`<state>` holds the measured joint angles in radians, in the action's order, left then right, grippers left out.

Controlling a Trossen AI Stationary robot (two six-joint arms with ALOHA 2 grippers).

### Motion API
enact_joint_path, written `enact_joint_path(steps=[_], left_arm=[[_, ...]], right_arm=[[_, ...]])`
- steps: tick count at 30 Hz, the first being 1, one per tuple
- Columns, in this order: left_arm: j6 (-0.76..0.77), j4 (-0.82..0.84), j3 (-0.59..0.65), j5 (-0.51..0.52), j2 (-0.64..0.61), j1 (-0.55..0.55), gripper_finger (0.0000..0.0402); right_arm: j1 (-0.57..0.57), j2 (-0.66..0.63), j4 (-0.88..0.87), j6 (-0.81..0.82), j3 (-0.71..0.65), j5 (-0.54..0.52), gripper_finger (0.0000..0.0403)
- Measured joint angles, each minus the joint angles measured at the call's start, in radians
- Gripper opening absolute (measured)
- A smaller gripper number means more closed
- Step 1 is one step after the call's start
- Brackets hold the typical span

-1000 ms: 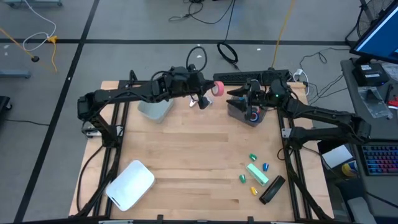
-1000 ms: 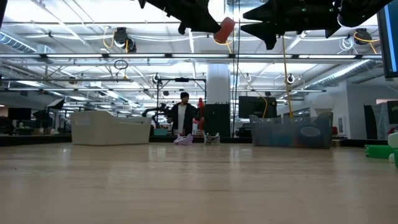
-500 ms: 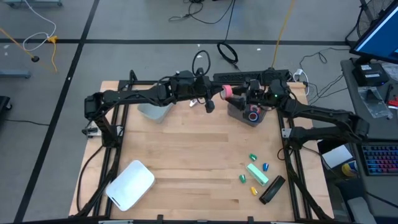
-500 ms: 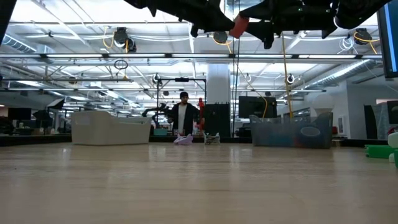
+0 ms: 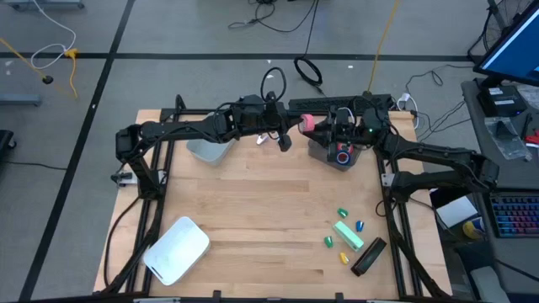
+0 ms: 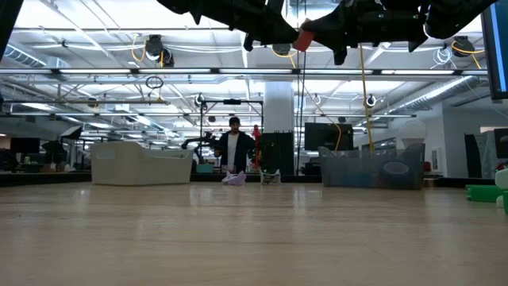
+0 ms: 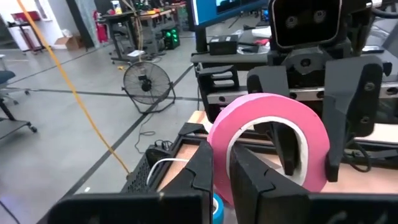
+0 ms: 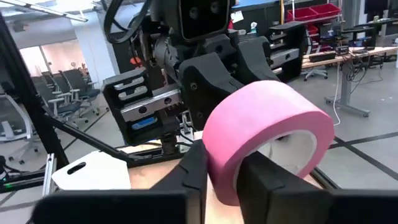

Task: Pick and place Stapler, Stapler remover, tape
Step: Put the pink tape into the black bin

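Now both arms stretched inward, left fingers (image 7: 221, 180) and right fingers (image 8: 221, 180) pinching tape (image 5: 307, 124)

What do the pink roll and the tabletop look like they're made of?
Pink roll: probably paper or crepe tape, matte pink band wound on a pale core that looks like card. Both end effectors, left and right, pinch its wall. Tabletop: pale wood boards, going by the visible grain and seams, with a low sheen.

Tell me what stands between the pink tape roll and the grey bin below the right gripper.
Nothing visible does. The pink tape roll hangs in the air, pinched by both the left gripper and the right gripper, much higher up than the grey bin, which already holds a small roll.
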<state>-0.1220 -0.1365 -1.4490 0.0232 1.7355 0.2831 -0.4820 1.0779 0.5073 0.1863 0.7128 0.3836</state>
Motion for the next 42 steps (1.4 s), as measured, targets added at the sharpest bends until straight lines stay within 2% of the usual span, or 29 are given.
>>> enact_joint_path(steps=[3,7,12,15,17,20,26,31,42], left_arm=[[-0.017,0.007,0.0,-0.028,0.0,0.006,0.003],[-0.084,0.018,0.0,0.019,-0.001,0.008,0.0087],[-0.18,0.037,0.0,0.244,-0.002,0.011,0.0158],[-0.193,0.083,0.0,0.386,-0.002,0.016,0.019],[-0.168,0.135,0.0,0.434,-0.002,0.022,0.0205],[-0.075,0.214,0.0,0.434,-0.002,0.03,0.0219],[0.091,0.326,0.0,0.417,-0.002,0.033,0.0224],[0.133,0.379,0.0,0.41,-0.002,0.033,0.0225],[0.209,0.457,0.0,0.366,-0.002,0.033,0.0225]], right_arm=[[0.0,0.0,-0.006,-0.004,0.0,-0.001,0.004],[-0.003,-0.002,-0.042,-0.034,0.0,-0.024,0.0034],[-0.025,-0.002,-0.176,-0.094,0.0,-0.109,0.0034],[-0.046,-0.002,-0.303,-0.158,0.0,-0.211,0.0034],[-0.06,0.001,-0.396,-0.193,0.0,-0.282,0.0034],[-0.079,0.018,-0.5,-0.207,0.0,-0.334,0.0034],[-0.1,0.096,-0.59,-0.17,0.0,-0.328,0.0034],[-0.126,0.188,-0.613,-0.145,0.0,-0.252,0.0034],[-0.167,0.283,-0.673,-0.129,0.0,-0.194,0.0037]])
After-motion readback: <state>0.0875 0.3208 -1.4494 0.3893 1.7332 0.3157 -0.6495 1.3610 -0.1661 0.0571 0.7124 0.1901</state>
